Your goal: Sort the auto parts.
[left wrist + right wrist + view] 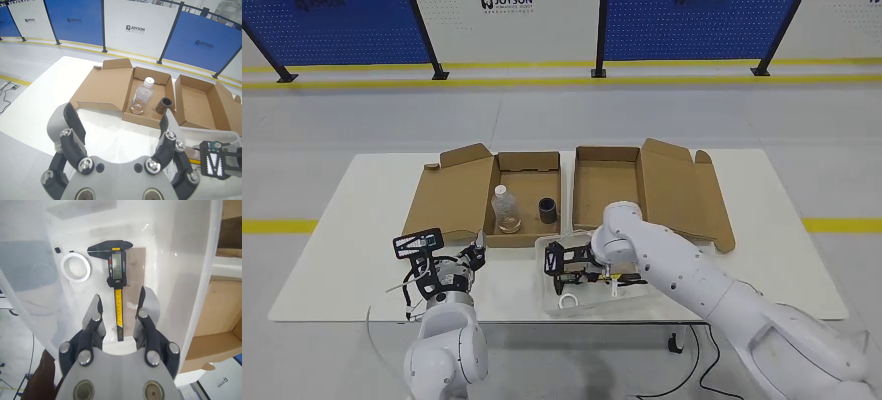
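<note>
1. Showing the right gripper [121, 295] with jaws spread and gripping nothing, hanging inside a clear plastic bin [189, 275], one finger on either side of the yellow scale of a digital caliper [116, 264].
2. Showing the caliper lying flat on the bin floor, its black head pointing away from the gripper, with a silver metal ring [75, 279] lying flat just beside that head, not touching it.
3. Placing the bin, in the top view, at lower centre of the frame on the white table [352, 250].
4. Showing the left gripper [117, 108] with jaws also spread wide and empty, hovering over bare table at lower left of the top view, near the bin.
5. Showing, just above the bin in the top view, the left cardboard box [532, 165] holding an upright clear bottle [505, 208] and a dark cylindrical part [547, 210] side by side, slightly apart.
6. Showing the right cardboard box [607, 180] lying open just beside the left one.
</note>
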Controlling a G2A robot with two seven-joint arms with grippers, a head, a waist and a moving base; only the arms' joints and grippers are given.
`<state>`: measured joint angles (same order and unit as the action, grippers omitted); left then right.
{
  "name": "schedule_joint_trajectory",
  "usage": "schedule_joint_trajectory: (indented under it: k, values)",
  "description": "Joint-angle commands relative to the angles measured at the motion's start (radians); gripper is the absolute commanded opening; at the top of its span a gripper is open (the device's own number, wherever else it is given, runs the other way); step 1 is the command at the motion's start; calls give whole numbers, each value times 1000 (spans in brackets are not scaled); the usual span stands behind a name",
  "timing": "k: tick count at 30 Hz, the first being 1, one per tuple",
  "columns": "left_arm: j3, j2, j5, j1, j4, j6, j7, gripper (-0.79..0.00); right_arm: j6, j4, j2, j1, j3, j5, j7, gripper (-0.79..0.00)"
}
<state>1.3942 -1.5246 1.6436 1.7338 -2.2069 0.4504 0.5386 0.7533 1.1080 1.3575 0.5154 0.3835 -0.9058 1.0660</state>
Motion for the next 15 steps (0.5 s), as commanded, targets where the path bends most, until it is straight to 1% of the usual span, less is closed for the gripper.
schedule_joint_trajectory:
  k: [1,15]
  values:
    - [0,0,0,0,0,0,0,0,14,-28,15,-8,-16,-2,-13,-403]
    - [0,0,0,0,0,0,0,0,73,-214,110,-45,-88,-1,-86,-434]
